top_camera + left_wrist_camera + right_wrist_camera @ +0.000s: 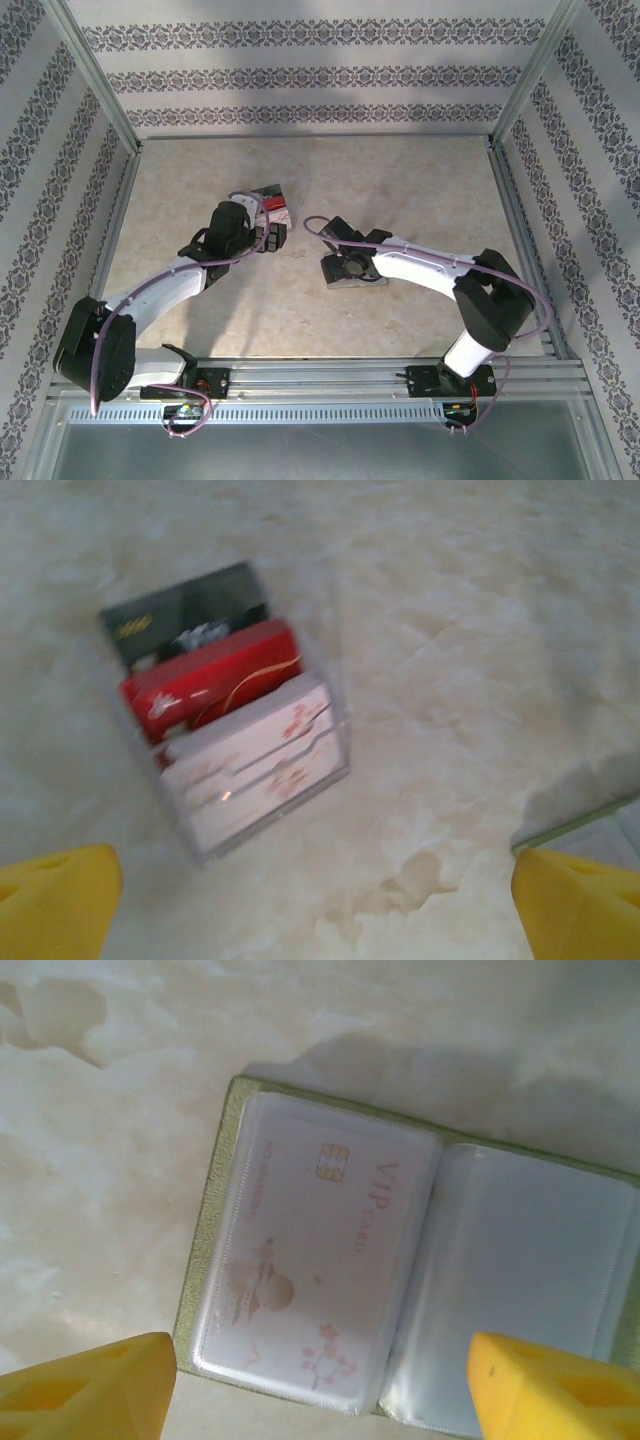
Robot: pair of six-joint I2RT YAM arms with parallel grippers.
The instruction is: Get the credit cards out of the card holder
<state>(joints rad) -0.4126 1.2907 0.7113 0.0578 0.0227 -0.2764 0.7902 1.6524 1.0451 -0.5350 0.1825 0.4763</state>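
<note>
left fingers (pixel 55 900) wide open and empty next to the credit cards (pixel 215 680) on the bench (pixel 480 630), right fingers (pixel 90 1390) apart and empty, straddling the open card holder (pixel 520 1270)

Lab test booth: wallpapered panels (pixel 300 75), aluminium frame (pixel 320 378).

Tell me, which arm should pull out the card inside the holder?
Probably the right. The right gripper is open directly over the opened card holder, with the VIP card in its sleeve between the fingers. The left gripper is over the stack of cards instead.
</note>
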